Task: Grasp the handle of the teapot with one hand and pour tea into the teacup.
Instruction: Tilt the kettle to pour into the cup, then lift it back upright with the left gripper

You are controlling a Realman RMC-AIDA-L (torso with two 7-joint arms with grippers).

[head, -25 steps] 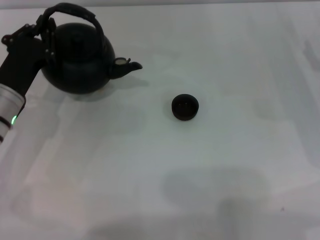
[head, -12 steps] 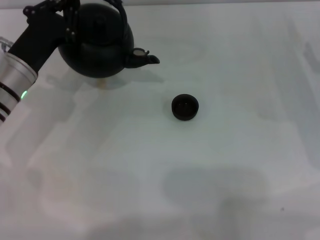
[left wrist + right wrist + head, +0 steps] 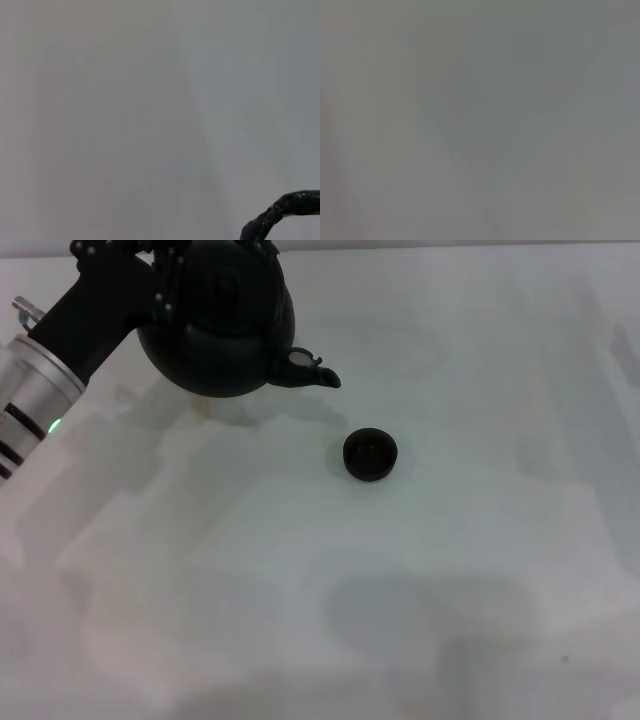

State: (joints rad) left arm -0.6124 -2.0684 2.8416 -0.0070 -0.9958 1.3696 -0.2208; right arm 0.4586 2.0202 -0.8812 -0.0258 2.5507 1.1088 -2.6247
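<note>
Carrying the teapot (image 3: 222,325), left gripper (image 3: 160,265) clamped on its handle (image 3: 272,216), we next need its spout over the teacup (image 3: 370,454) mid-table.

You have carried the teapot (image 3: 222,325) up off the table and rightward — a second ago it sat at the far left, and now its spout (image 3: 312,371) hangs near the teacup (image 3: 370,455). The left gripper (image 3: 165,260) has travelled with it (the handle top now runs out of the head view).
</note>
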